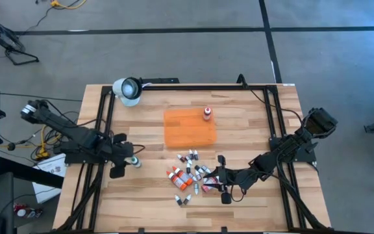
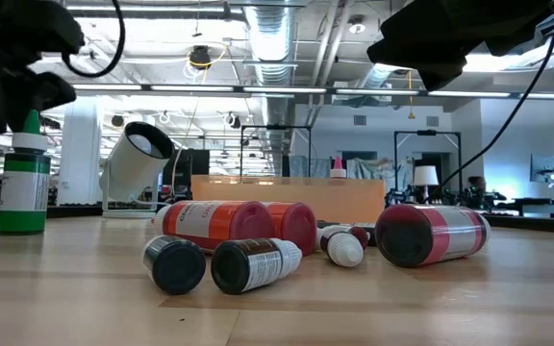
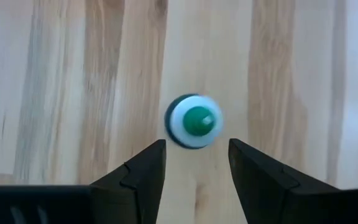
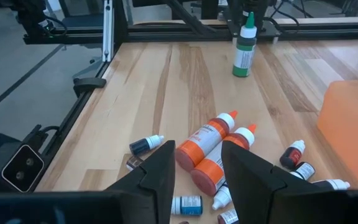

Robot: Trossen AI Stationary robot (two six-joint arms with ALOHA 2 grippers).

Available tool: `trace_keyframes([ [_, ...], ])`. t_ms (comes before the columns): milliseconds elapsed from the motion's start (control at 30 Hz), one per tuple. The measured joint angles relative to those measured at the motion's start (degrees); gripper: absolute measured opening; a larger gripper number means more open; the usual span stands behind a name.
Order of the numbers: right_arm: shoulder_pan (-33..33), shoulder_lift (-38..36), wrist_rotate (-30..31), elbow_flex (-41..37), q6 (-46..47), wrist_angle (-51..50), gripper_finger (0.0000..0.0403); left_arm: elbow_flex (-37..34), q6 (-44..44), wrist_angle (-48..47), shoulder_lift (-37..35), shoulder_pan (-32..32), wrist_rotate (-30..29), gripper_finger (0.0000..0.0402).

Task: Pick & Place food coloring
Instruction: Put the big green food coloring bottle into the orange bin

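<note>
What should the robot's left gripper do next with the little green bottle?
Probably come down around it and close. The left gripper is open above the green bottle, which stands upright on the table, away from the orange tray.

Bottle pile (image 1: 191, 177) before tray (image 1: 189, 127) (one (image 1: 207, 114) on it)

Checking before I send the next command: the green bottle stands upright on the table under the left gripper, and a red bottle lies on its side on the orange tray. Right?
Not quite. The red bottle stands upright at the orange tray's edge, as the high and low views show. The rest holds: the green bottle stands upright on the table, with the left gripper above it, fingers open.
</note>
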Motion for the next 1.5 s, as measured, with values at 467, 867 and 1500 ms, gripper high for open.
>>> trace_keyframes([
  [467,0.0,0.0,0.02,0.0,0.07,0.07,0.0123,-6.46,1.07,9.31,-2.7,-0.2,-1.57,0.017],
  [867,0.0,0.0,0.04,0.0,0.09,0.07,0.0123,-6.46,2.28,11.32,-2.7,-0.18,-1.97,0.017],
  [1500,0.0,0.0,0.05,0.0,0.09,0.07,0.0123,-6.46,2.3,11.23,-2.7,-0.16,-4.6,0.0125],
])
